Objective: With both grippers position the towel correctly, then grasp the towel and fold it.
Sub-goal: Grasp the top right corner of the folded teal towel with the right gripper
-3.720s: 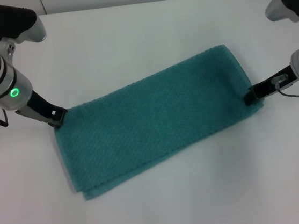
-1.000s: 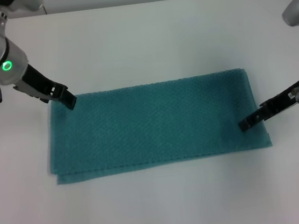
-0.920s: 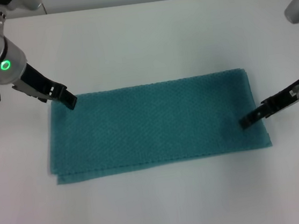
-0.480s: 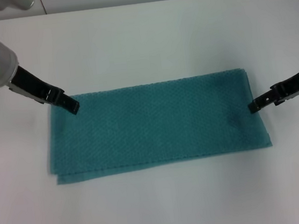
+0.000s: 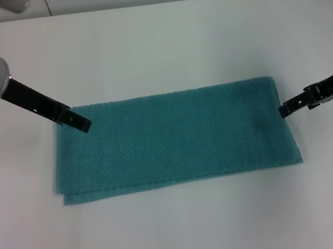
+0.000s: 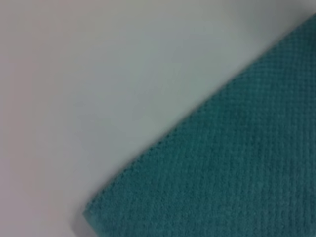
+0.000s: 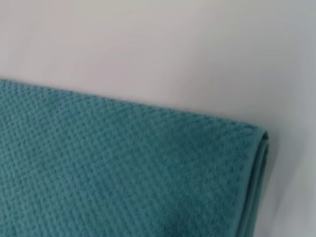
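The teal towel (image 5: 174,138) lies flat on the white table, a long rectangle running left to right, with a lower layer peeking out along its near edge. My left gripper (image 5: 83,125) hovers at the towel's far left corner, its black tip just over the cloth. At the middle of the towel's right edge is my right gripper (image 5: 284,111), its tip at the cloth's border. The left wrist view shows a towel corner (image 6: 237,168) on bare table. In the right wrist view a towel corner (image 7: 123,168) shows stacked layers at its folded edge.
The white table (image 5: 158,47) surrounds the towel on all sides. A wall or panel edge runs along the far side of the table. Nothing else stands on the surface.
The towel, skewed at first, now lies straight. Over the last second my right gripper slid off the cloth to its right edge. My left arm drew back to the left; its tip stayed at the corner.
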